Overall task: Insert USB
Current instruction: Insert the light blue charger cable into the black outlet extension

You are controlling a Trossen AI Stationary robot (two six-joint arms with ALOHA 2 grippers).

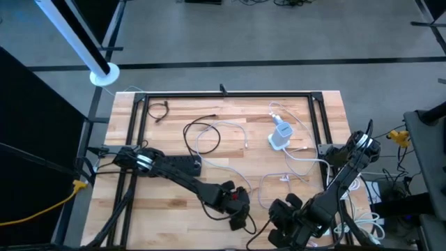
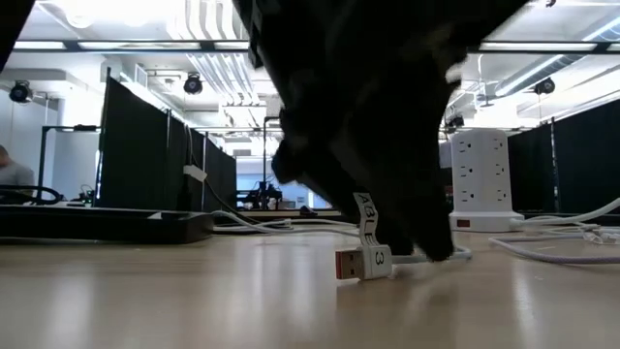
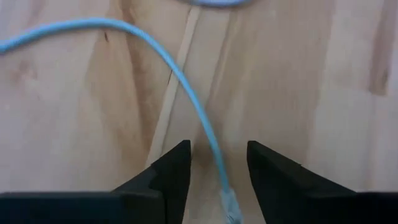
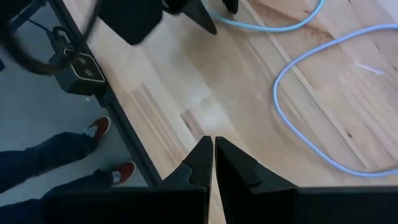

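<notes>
The left gripper (image 3: 217, 168) hangs low over the wooden counter (image 1: 174, 199), near its front edge and well in front of the white power tower (image 1: 280, 134). Its jaws stand open, with the pale blue cable (image 3: 155, 56) running between them and the cable's small clear plug end lying at their base, touching neither finger as far as can be seen. In the low view a USB plug (image 2: 351, 264) with a white label tag rests flat on the counter, just under the dark bulk of the arm and in front of the power tower. The right gripper (image 4: 213, 163) sits at the front edge of the counter, to the right of the left gripper, its jaws closed and empty. A person's red shoes (image 4: 109, 149) show on the floor beyond the counter's edge
</notes>
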